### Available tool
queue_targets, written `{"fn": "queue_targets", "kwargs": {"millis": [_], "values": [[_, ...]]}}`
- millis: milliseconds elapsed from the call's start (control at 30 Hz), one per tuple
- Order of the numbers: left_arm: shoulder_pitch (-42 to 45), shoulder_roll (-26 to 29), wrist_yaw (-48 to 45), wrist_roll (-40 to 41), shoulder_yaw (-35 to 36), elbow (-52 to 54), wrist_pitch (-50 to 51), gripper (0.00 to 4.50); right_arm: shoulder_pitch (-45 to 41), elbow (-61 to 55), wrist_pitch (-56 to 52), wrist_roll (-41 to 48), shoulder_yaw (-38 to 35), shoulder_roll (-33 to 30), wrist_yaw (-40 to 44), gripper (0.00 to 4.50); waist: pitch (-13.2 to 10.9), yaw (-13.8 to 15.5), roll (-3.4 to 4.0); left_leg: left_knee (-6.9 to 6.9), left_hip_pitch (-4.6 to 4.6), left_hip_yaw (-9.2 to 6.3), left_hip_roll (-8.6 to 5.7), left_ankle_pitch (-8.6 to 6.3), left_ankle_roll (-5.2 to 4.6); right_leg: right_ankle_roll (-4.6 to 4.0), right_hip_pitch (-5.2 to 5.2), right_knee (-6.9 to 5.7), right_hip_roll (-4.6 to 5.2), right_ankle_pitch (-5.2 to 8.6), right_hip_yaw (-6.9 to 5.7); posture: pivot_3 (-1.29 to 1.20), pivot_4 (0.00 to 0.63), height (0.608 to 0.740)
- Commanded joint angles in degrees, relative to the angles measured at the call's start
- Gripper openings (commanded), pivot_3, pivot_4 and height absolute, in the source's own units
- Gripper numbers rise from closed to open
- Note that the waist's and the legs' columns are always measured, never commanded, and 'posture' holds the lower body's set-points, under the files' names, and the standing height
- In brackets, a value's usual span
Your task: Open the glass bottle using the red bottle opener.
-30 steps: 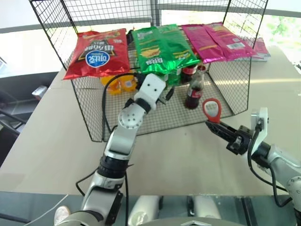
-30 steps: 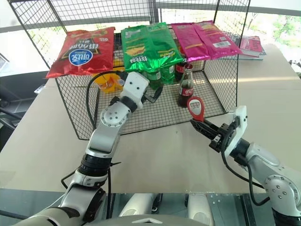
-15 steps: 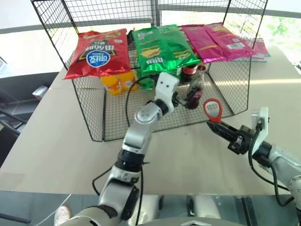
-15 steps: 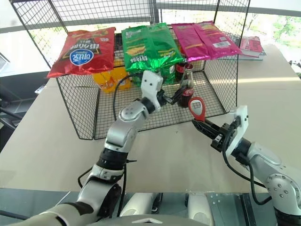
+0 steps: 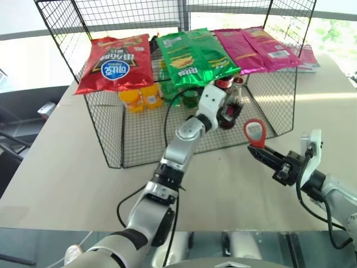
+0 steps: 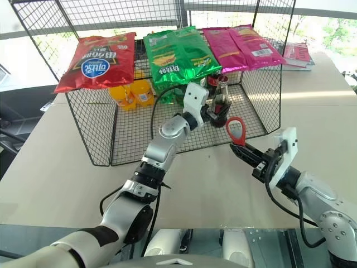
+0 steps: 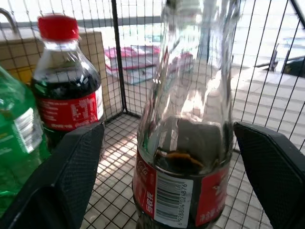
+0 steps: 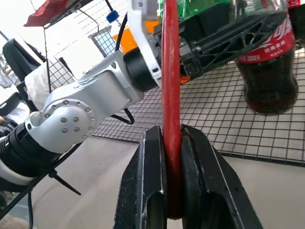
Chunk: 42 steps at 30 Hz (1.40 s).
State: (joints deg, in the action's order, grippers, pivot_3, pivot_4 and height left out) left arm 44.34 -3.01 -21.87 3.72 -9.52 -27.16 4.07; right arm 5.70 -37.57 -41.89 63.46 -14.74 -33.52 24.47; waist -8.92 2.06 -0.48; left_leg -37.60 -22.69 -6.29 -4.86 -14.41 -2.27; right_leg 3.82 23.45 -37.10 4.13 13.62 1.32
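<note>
Both grippers work: left gripper [image 7: 167,176] stands wide around the glass bottle [image 7: 183,143]; right gripper [image 8: 171,143] clamps the red bottle opener [image 8: 170,71] upright

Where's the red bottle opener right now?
The red bottle opener stands upright, pinched in the right gripper, held above the table just in front of the wire cage, to the right of the glass bottle.

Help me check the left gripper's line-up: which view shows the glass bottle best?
The left wrist view: the glass bottle stands close up between the open left gripper fingers, label and dark liquid plain. Both eye views show it small inside the wire basket, partly behind that gripper. The right wrist view shows its lower half.
</note>
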Motion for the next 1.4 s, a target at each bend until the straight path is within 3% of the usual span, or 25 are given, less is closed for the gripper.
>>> {"fn": "queue_targets", "kwargs": {"millis": [33,233,333,367,667,767,867,1067,1267,1400], "values": [[1.93,-0.66,-0.51,-0.22,0.58,-1.37,-5.35,2.89,0.51,-2.88,1.76,1.07,-2.25,-0.25,-0.19,0.00,0.00,-0.03,-0.01,0.00,0.00,0.00,0.00,0.00,0.00,0.00,0.00,0.00,0.00,0.00,0.00,0.00,0.150,0.740],[1.62,-0.76,-2.75,1.01,1.30,-1.50,-6.56,2.89,0.99,-3.03,2.45,0.90,-1.97,-0.21,-0.42,0.00,-0.01,-0.09,-0.01,0.00,0.00,0.01,0.00,0.00,0.00,0.00,0.01,-0.01,0.00,0.00,0.02,0.00,0.150,0.740],[1.69,-0.58,-2.00,0.22,1.14,-1.83,-6.98,4.32,1.01,-2.95,2.68,0.77,-1.74,-0.12,-0.45,0.00,0.00,-0.06,-0.01,0.00,0.00,0.01,0.00,0.00,0.00,0.00,0.00,-0.01,0.01,0.00,0.02,0.00,0.150,0.740],[1.76,-0.52,-1.75,-0.09,1.03,-2.09,-7.08,4.43,0.98,-2.91,2.76,0.72,-1.65,-0.11,-0.44,0.00,0.00,-0.06,-0.01,0.00,0.00,0.01,0.00,0.00,0.00,0.00,0.00,-0.01,0.00,0.00,0.02,0.00,0.150,0.740],[2.30,-0.18,-2.56,-1.45,0.40,-3.51,-9.22,4.43,0.88,-2.58,3.34,0.38,-1.21,-0.11,-0.36,0.00,0.00,-0.07,-0.01,0.00,0.00,0.01,0.00,0.00,0.00,0.00,0.00,-0.02,0.00,0.00,0.01,0.00,0.150,0.740],[2.65,-0.65,-2.89,-0.81,0.99,-3.99,-9.10,3.69,0.98,-2.57,3.41,0.35,-1.25,-0.11,-0.32,0.00,0.00,-0.07,-0.01,0.00,0.00,0.01,0.00,0.00,0.00,0.00,0.01,-0.02,-0.01,0.00,0.01,0.00,0.150,0.740],[2.94,-0.79,-3.09,-0.84,1.11,-4.71,-9.30,2.28,0.97,-2.58,3.50,0.20,-1.11,0.01,-0.34,0.00,0.00,-0.08,-0.01,-0.02,0.00,0.01,0.00,0.00,0.00,0.00,0.00,-0.02,-0.01,0.00,0.01,0.00,0.150,0.740],[2.28,-0.30,-4.97,-0.31,1.13,-3.68,-9.69,2.28,0.96,-2.70,3.64,-0.09,-0.95,0.10,-0.35,0.00,0.00,-0.08,-0.01,-0.03,0.00,0.01,0.00,0.00,0.00,0.01,0.00,-0.04,-0.01,0.00,0.01,0.00,0.150,0.740],[-8.44,6.28,-21.03,12.26,-0.44,21.85,-0.28,2.28,1.62,-3.68,4.12,-1.14,-1.35,-0.71,0.24,0.00,0.00,-1.39,0.01,0.01,-0.10,0.03,0.03,0.00,0.00,0.00,0.16,-0.03,0.00,0.00,0.12,0.00,0.150,0.740],[-11.29,10.79,-25.50,16.81,-0.51,30.52,6.98,2.28,2.69,-4.20,5.53,-4.02,-2.31,-1.95,1.44,0.00,0.00,-1.18,0.02,-0.02,-0.09,0.06,0.04,0.01,0.00,-0.01,0.20,-0.13,0.00,0.00,0.14,0.00,0.150,0.740]]}}
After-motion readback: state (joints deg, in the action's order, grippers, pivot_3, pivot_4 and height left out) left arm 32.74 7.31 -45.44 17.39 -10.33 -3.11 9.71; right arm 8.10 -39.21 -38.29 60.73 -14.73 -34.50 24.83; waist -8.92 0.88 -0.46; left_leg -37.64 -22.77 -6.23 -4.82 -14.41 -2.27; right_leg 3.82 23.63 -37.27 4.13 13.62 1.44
